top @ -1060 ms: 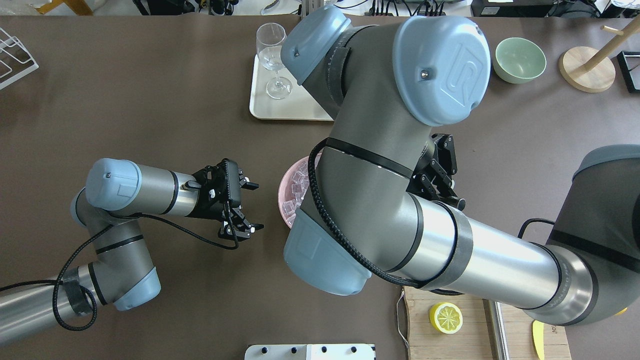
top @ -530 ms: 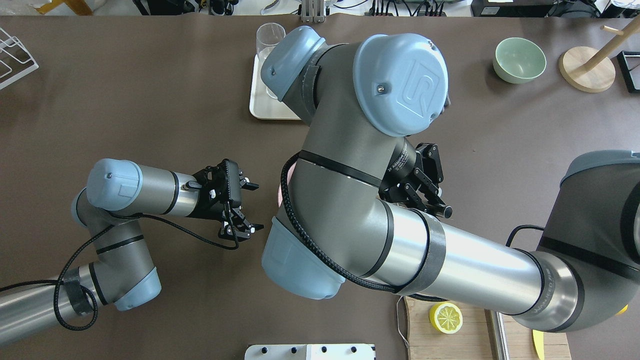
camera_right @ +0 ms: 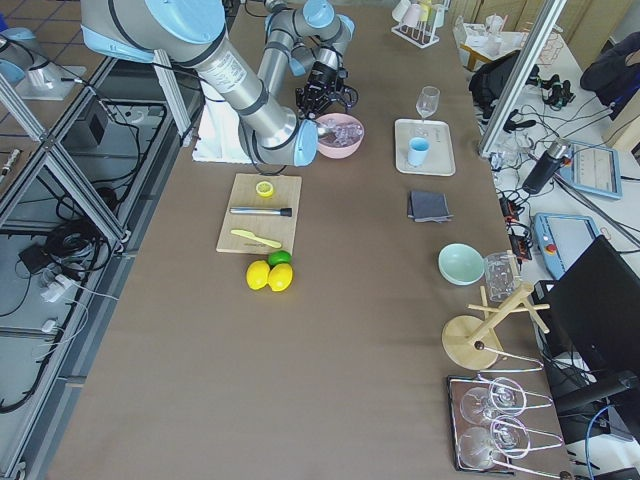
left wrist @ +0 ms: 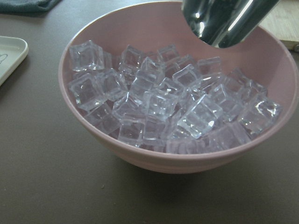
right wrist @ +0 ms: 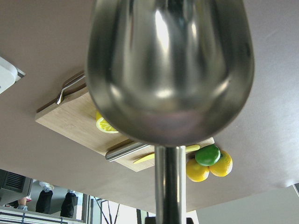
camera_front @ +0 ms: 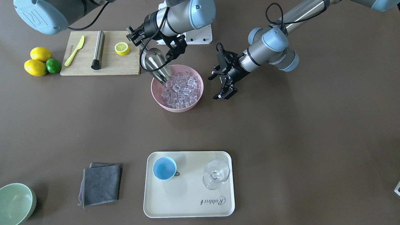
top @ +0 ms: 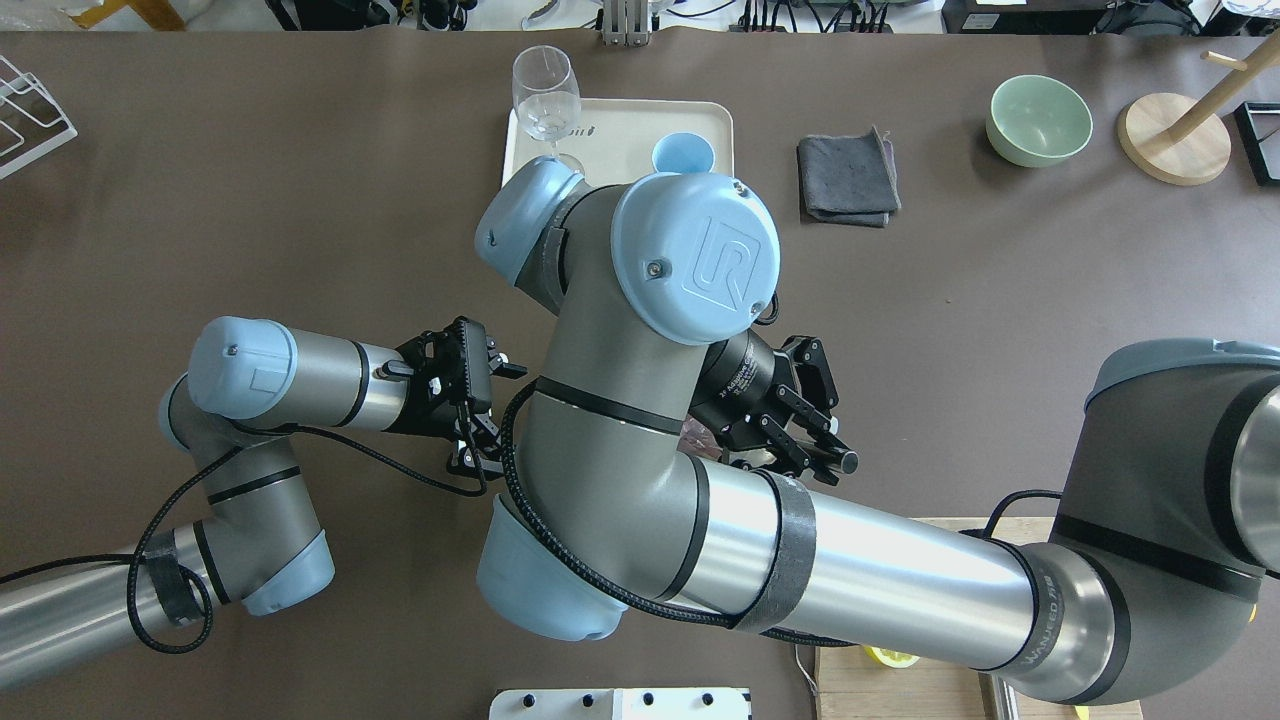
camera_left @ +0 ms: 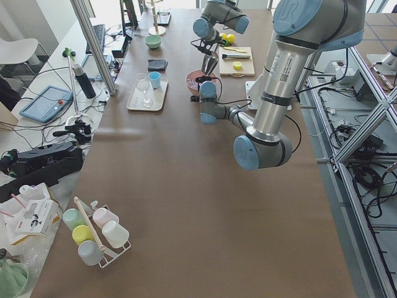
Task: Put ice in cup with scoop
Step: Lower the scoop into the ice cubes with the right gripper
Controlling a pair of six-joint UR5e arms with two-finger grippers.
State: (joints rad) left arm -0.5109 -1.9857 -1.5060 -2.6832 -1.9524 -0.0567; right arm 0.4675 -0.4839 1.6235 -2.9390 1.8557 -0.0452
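Observation:
The ice [camera_front: 181, 90] fills a pink bowl [camera_front: 177, 109] at mid table and shows close up in the left wrist view [left wrist: 163, 102]. My right gripper [camera_front: 136, 37] is shut on the handle of the steel scoop [camera_front: 154, 67]. The scoop slants down with its front edge at the ice by the bowl's rim. Its back fills the right wrist view [right wrist: 170, 65]. My left gripper [camera_front: 218, 86] is open and empty beside the bowl. The light-blue cup [camera_front: 164, 168] stands empty on a cream tray [camera_front: 187, 200], next to a stemmed glass [camera_front: 215, 173].
A wooden board [camera_front: 125, 65] behind the bowl carries a lemon half, a steel cylinder and a yellow knife. Two lemons and a lime [camera_front: 53, 66] lie beside it. A grey cloth [camera_front: 101, 184] and a green bowl [camera_front: 14, 203] lie near the tray.
My right arm has swung left in the overhead view, covering the pink bowl and uncovering the tray, cup and cloth. My left gripper has shifted slightly towards the bowl.

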